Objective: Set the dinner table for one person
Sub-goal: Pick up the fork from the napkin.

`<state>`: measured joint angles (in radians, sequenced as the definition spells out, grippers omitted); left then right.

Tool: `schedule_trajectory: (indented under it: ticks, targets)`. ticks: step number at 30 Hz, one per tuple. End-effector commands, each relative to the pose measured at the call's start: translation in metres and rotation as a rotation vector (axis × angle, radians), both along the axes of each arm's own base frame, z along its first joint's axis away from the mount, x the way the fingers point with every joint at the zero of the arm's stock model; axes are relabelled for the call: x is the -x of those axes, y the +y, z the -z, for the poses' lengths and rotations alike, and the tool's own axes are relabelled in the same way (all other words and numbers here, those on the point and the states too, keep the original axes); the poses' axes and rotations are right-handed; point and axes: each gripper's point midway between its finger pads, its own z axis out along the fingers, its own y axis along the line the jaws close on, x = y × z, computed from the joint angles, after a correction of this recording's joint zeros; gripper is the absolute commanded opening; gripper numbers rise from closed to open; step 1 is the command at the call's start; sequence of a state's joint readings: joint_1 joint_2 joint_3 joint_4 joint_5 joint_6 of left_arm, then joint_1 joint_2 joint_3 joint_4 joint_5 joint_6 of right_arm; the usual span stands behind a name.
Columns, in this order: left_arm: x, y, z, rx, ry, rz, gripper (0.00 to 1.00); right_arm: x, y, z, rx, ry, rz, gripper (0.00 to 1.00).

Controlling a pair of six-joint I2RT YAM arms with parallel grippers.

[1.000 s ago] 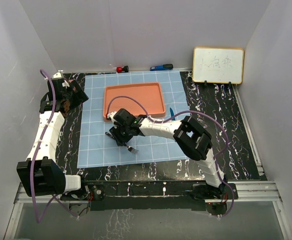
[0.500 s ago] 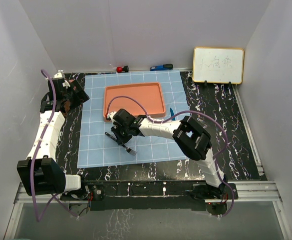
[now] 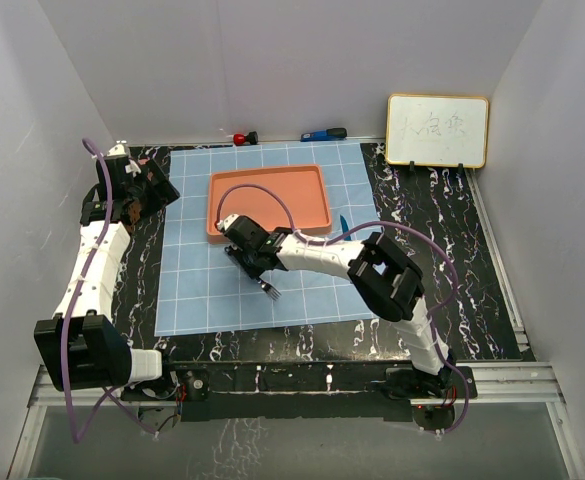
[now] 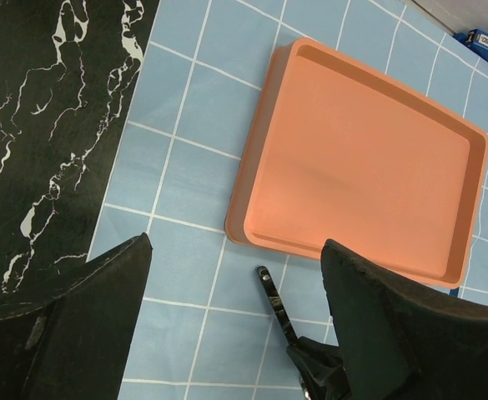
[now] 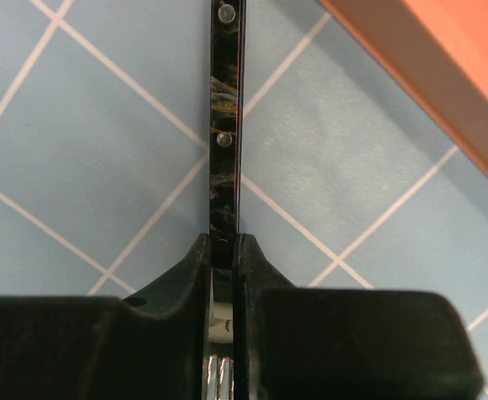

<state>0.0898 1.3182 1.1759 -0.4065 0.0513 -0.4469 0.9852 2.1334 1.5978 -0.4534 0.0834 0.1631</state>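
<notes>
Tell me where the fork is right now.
In the top view, the fork is left of centre over the blue cloth, just in front of the orange tray. The right hand pinches its handle.

Dinner table (image 3: 442, 250): black, streaked with white marble-like veins.
Cloth (image 3: 192, 290): light blue, ruled with a white grid of squares.
Tray (image 3: 272, 200): uniform orange.
Fork (image 5: 225, 125), at 6 o'clock of the tray: glossy black handle mottled with amber flecks, two silver rivets, silver tines.
Whiteboard (image 3: 437, 130), at 2 o'clock of the tray: white face with faint grey scribble, yellow frame.
Red-and-black object (image 3: 242, 138), at 11 o'clock of the tray.
Blue-and-black object (image 3: 324, 134), at 1 o'clock.
Left arm (image 3: 90, 270) and right arm (image 3: 317, 256): white shells, black joints, purple cables.
</notes>
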Motion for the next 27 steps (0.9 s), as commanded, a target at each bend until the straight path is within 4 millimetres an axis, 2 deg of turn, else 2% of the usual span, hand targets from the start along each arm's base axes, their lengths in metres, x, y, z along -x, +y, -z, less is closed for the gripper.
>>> schedule_trajectory:
  ticks: [1,5,8,12,17,22,27]
  targets:
    - [-0.002,-0.004,0.0,0.026,-0.007,0.018,0.82,-0.025,0.005,-0.068,-0.058,-0.151,0.033,0.0]
    - [-0.002,-0.006,0.001,0.032,-0.004,0.026,0.82,-0.02,0.003,-0.069,-0.036,-0.127,0.001,0.0]
    - [-0.002,-0.007,0.0,0.034,-0.007,0.03,0.82,-0.021,-0.005,-0.069,0.005,-0.129,0.026,0.0]
    - [-0.003,-0.01,-0.001,0.047,-0.017,0.04,0.82,-0.03,-0.018,-0.083,0.042,-0.17,0.098,0.0]
    - [-0.005,-0.017,0.004,0.066,-0.007,0.082,0.82,-0.041,-0.026,-0.109,0.055,-0.265,0.104,0.0]
    - [-0.008,-0.045,0.013,0.161,0.014,0.235,0.78,-0.054,-0.033,-0.127,0.108,-0.345,0.094,0.0]
    - [-0.018,-0.075,0.017,0.243,-0.001,0.34,0.75,-0.036,-0.011,-0.141,-0.012,-0.271,-0.004,0.0]
